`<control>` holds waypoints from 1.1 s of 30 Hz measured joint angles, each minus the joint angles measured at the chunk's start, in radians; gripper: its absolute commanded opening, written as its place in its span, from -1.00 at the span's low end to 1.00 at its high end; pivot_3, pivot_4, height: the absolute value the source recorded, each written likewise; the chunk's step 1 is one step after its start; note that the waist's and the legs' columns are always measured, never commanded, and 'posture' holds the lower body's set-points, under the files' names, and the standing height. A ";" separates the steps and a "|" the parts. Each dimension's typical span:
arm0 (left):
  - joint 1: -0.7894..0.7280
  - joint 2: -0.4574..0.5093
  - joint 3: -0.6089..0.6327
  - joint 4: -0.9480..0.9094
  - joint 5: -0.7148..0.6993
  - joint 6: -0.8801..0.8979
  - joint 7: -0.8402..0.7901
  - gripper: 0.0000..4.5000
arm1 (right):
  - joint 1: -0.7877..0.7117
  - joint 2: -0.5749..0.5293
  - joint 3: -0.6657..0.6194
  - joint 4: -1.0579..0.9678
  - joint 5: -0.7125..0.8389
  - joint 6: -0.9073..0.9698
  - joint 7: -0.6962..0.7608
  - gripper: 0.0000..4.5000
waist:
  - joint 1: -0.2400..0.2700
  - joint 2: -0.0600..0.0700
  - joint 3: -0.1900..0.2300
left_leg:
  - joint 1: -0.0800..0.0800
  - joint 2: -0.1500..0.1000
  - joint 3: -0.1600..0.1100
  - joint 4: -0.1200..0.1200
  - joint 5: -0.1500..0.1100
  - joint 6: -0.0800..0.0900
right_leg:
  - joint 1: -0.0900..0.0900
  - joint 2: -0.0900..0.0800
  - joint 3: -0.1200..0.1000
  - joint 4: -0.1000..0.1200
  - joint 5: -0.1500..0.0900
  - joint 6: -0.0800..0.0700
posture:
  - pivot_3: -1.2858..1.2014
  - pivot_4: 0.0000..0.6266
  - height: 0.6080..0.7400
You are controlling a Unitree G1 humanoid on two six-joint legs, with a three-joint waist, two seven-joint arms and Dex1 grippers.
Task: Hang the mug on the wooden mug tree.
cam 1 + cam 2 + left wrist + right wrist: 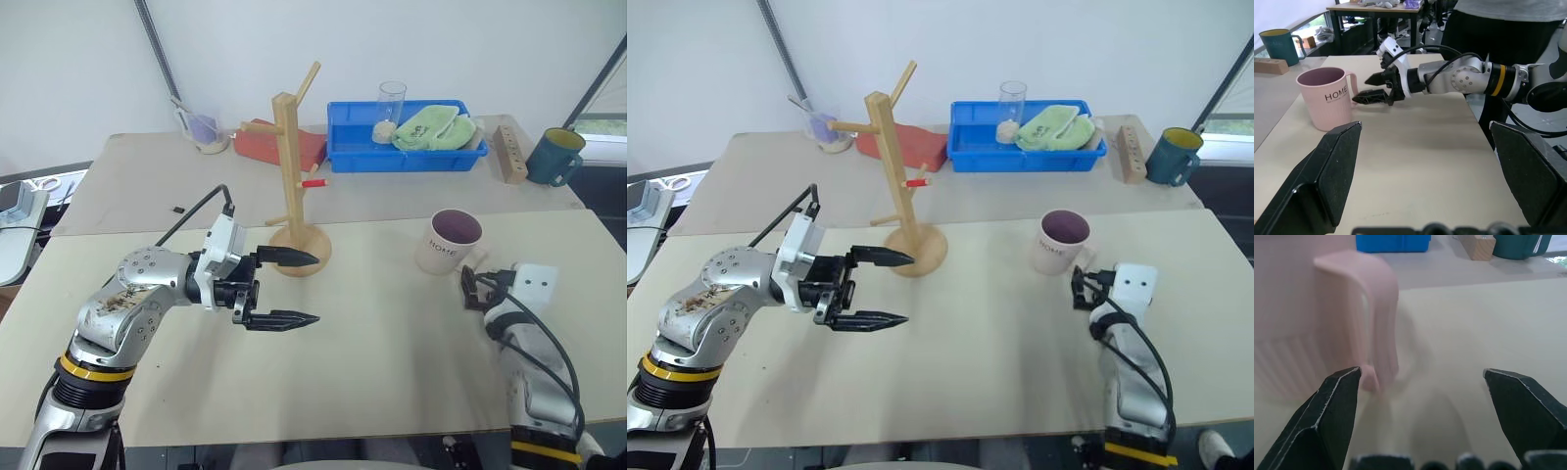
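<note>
Right wrist view puts your right hand (pixel 1420 382) wide open just beside the mug (pixel 449 241) handle. Mug's upright on the surface (pixel 392 352), right of the mug tree (pixel 294 176). Left hand (pixel 304 289) hangs open, empty.

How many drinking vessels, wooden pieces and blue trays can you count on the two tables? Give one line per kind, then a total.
Mugs: 2, the mug marked HOME and a dark blue mug
Clear glasses: 1, the glass standing in the tray
Wooden pieces: 2, the wooden mug tree and a wooden block with holes
Blue trays: 1, the blue tray
Total: 6
</note>
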 measured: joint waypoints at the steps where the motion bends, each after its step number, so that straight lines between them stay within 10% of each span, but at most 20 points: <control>1: -0.004 0.000 0.000 0.002 0.001 0.000 0.000 1.00 | -0.010 0.000 0.000 0.005 0.001 0.000 -0.003 0.97 | 0.000 0.000 0.000 | 0.000 0.000 0.000 0.000 0.000 0.000 | 0.000 0.000 0.000 0.000 0.000 0.000 | 0.03 -0.52 0.71; 6: -0.005 0.001 0.000 0.002 0.009 -0.001 0.002 1.00 | -0.043 0.000 -0.002 0.030 0.006 0.000 -0.021 0.87 | 0.000 0.001 0.000 | 0.000 0.000 0.000 0.000 0.000 0.001 | 0.000 0.000 0.000 0.000 0.000 0.000 | 0.03 -0.52 0.71; 19: 0.008 0.002 0.001 0.002 0.026 -0.002 0.011 1.00 | -0.107 0.004 0.004 0.068 0.039 0.065 -0.026 -0.98 | 0.000 0.001 -0.001 | 0.000 0.000 0.000 0.000 0.001 0.001 | 0.001 0.001 0.001 0.001 0.000 0.000 | 0.03 -0.52 0.71; 27: 0.044 0.016 0.045 0.002 0.025 0.000 0.052 1.00 | -0.060 -0.065 0.081 -0.019 0.014 0.098 0.029 -0.98 | -0.001 0.002 -0.001 | 0.000 0.000 0.000 0.000 0.001 0.001 | 0.000 0.001 0.001 0.001 0.000 0.000 | 0.03 -0.52 0.71; 33: 0.148 0.091 0.162 0.031 0.028 -0.001 0.081 1.00 | -0.141 -0.404 0.265 -0.189 -0.113 0.112 0.264 -0.98 | -0.008 0.005 0.001 | 0.001 0.000 0.000 0.000 0.000 0.001 | -0.003 0.001 0.002 0.001 0.000 0.000 | 0.03 -0.52 0.71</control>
